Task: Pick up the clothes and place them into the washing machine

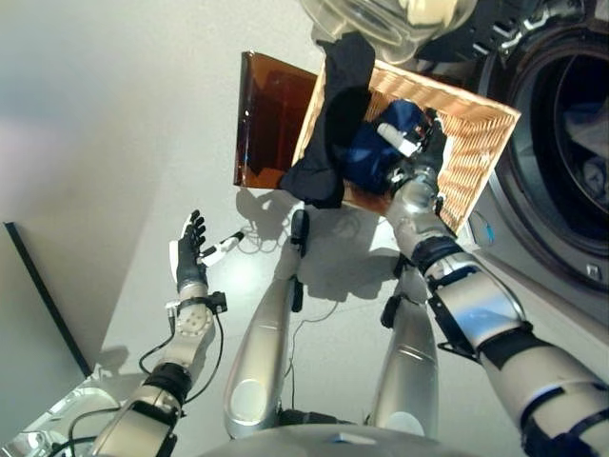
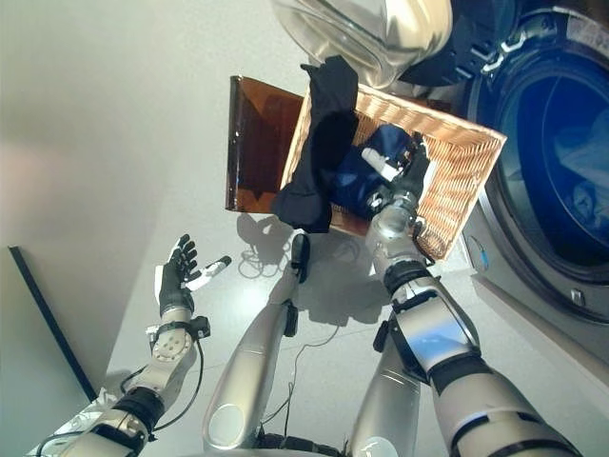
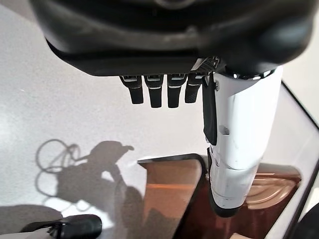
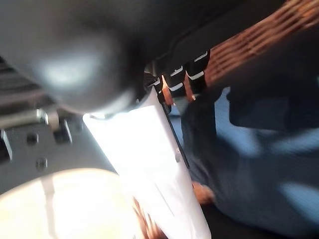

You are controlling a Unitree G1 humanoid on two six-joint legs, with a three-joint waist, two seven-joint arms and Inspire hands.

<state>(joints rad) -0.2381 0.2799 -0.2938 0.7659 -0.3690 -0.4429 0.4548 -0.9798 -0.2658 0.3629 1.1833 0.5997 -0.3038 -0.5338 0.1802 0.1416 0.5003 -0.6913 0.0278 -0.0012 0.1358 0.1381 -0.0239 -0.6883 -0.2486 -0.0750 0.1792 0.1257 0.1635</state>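
Reaching into the basket (image 1: pixel 476 143), the right hand (image 1: pixel 423 152) meets the blue garment (image 1: pixel 376 152) — grip unclear; gather cloth deeply — left hand (image 1: pixel 190 252) idle, spread.

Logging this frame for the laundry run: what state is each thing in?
Washing machine door: swung open.
Wicker basket: holds clothes.
Blue garment: in the basket, right hand on it.
Black garment: draped over the basket's rim.
Left hand: open, empty, above the floor.
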